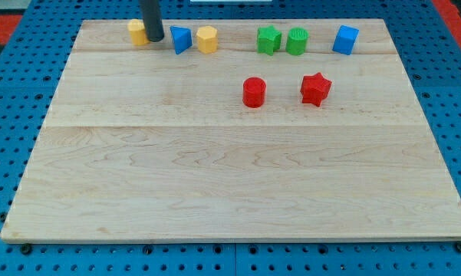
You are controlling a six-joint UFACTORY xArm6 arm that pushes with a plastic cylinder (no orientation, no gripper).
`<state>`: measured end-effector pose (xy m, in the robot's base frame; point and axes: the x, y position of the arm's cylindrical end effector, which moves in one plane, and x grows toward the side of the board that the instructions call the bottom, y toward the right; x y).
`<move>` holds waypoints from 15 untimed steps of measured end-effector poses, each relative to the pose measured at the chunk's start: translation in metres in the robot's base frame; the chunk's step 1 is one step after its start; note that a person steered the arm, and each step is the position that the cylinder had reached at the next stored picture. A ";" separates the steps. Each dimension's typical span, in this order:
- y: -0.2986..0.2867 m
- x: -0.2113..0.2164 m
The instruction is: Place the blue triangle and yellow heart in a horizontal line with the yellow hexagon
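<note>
Camera view: the wooden tabletop (230,176) filled most of the frame.
End effector: a plain dark rod with no jaws to open or close and nothing held; my tip (154,39) stood on the tabletop near the 11 o'clock corner.
Yellow heart (137,32): just at 9 o'clock of my tip, partly hidden behind the rod, apparently touching it.
Blue triangle (181,39): just at 3 o'clock of my tip, a small gap between them.
Yellow hexagon (206,38): just at 3 o'clock of the blue triangle, close beside it; the three sat in a rough row along the 12 o'clock edge.
Green blocks: one star-like (268,39), one rounder (296,41), side by side further toward 3 o'clock.
Blue cube (345,39): near the 1 o'clock corner.
Red cylinder (254,92) and red star (315,89): apart, at 6 o'clock of the green pair.
</note>
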<state>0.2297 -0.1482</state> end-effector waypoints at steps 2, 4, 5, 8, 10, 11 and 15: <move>-0.021 -0.029; -0.044 -0.038; -0.050 -0.038; -0.139 0.064; -0.145 -0.005; -0.129 -0.022; -0.051 0.100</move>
<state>0.3298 -0.1988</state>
